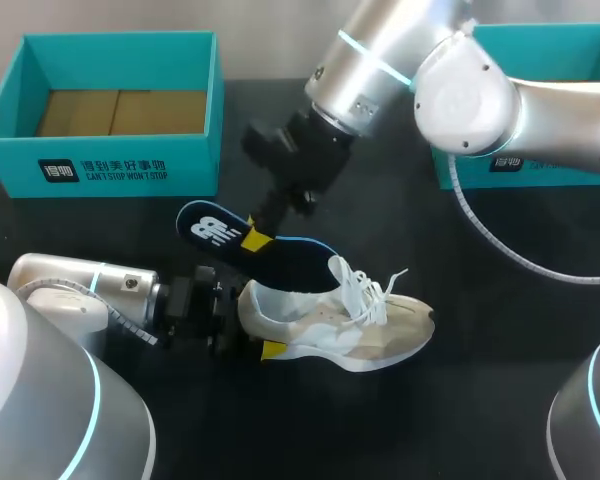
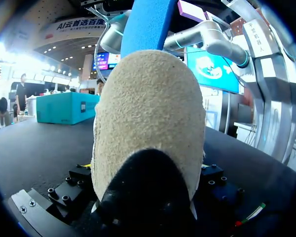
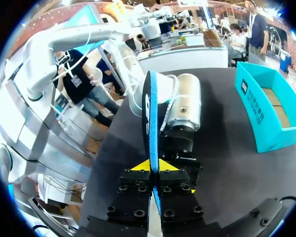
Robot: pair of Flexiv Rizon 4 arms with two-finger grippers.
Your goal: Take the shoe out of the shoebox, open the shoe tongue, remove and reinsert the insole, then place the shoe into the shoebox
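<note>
A beige and white shoe [image 1: 360, 335] stands on its sole on the black table, toe to the right. My left gripper [image 1: 258, 320] has its wide-set fingers on either side of the heel [image 2: 148, 123], one yellow tip showing at the near side. A blue insole [image 1: 208, 230] slants up and left out of the shoe's mouth, its front end still at the opening. My right gripper [image 1: 255, 240] comes down from the back and is shut on the insole's edge [image 3: 150, 113], yellow tips [image 3: 154, 167] pressed flat on both sides. The laces lie loose over the tongue.
An open teal shoebox [image 1: 110, 160] with a brown cardboard lining stands at the back left. A second teal box [image 1: 580, 40] sits at the back right, partly behind my right arm. Bare black table lies in front of the shoe.
</note>
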